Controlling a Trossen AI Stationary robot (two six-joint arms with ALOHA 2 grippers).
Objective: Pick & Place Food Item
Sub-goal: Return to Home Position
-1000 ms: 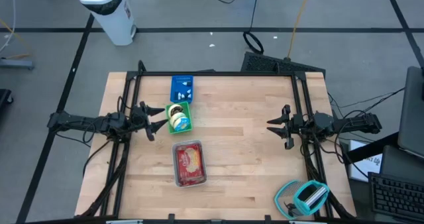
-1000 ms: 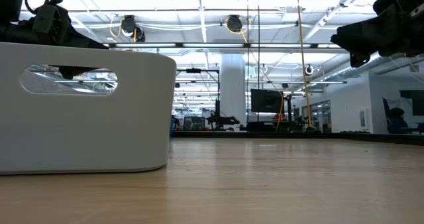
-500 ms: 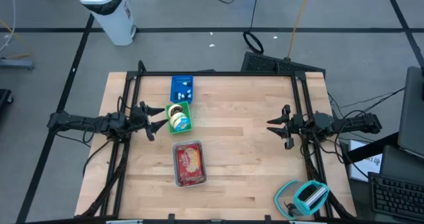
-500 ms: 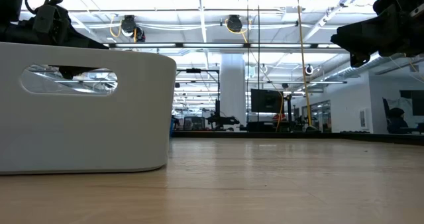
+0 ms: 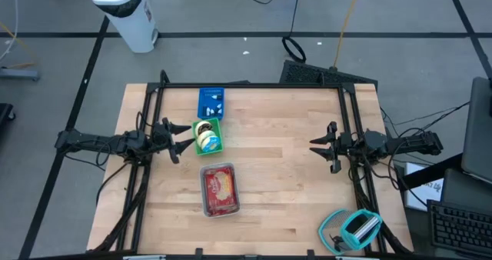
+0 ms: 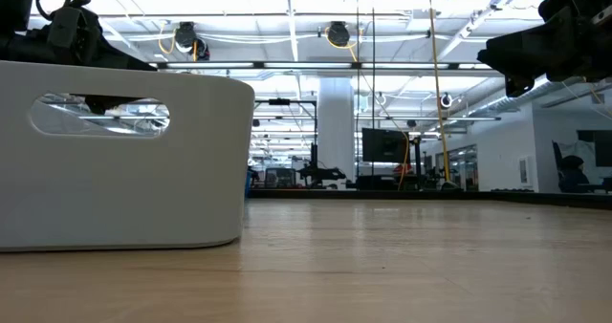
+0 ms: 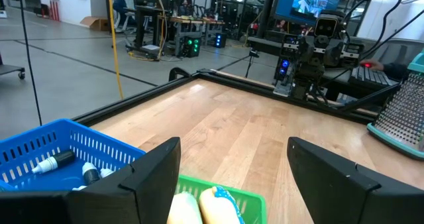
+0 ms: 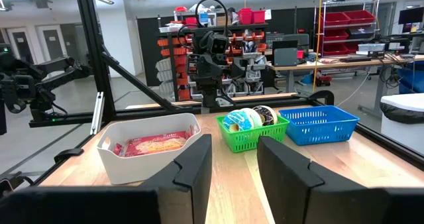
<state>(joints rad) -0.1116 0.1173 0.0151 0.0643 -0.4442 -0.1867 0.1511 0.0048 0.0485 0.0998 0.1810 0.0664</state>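
Note:
A green basket [image 5: 207, 137] holding round wrapped food items [image 8: 242, 120] stands on the table's left half, with a blue basket [image 5: 211, 102] holding small items just beyond it. Nearer the front edge, a white bin [image 5: 220, 191] holds a red food package [image 8: 151, 144]. My left gripper [image 5: 187, 139] hovers level at the left, open, its fingertips close to the green basket's left side [image 7: 218, 201] with nothing between them. My right gripper [image 5: 315, 148] hovers level at the right, open with a narrower gap [image 8: 235, 184], far from the baskets.
A teal and grey object [image 5: 350, 229] lies at the table's near right corner. Black frame rails [image 5: 346, 129] run along the left, right and far edges. Bare wood [image 5: 277, 160] spans the middle between both arms. The white bin [image 6: 124, 161] fills the low view's left.

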